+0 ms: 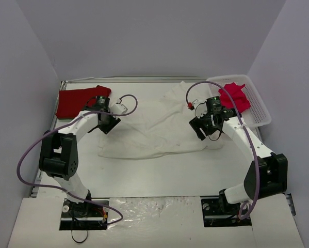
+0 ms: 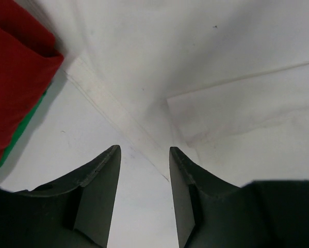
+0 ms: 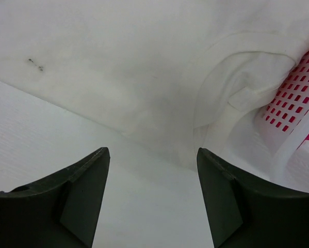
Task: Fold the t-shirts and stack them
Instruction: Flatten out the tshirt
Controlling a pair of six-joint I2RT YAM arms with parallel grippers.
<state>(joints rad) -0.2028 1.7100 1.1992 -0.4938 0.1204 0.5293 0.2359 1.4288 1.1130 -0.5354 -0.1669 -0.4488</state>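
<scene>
Poised over cream shirt (image 1: 154, 129), left fingers (image 2: 100, 175) and right fingers (image 3: 87, 181) apart, empty — may snag one layer, skewing the fold.

Cream-white t-shirt (image 1: 154, 129) spread on bench (image 1: 159, 175); red t-shirt (image 1: 74, 101) left of it; pinkish-red t-shirt (image 1: 236, 96) in basket (image 1: 260, 112) right of it; left gripper (image 1: 109, 124), right gripper (image 1: 199, 127) at its side edges

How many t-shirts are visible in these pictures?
3. The red t-shirt lies folded far left, the cream-white t-shirt is spread in the middle, the pinkish-red t-shirt sits in the basket far right. Others may hide underneath.
</scene>
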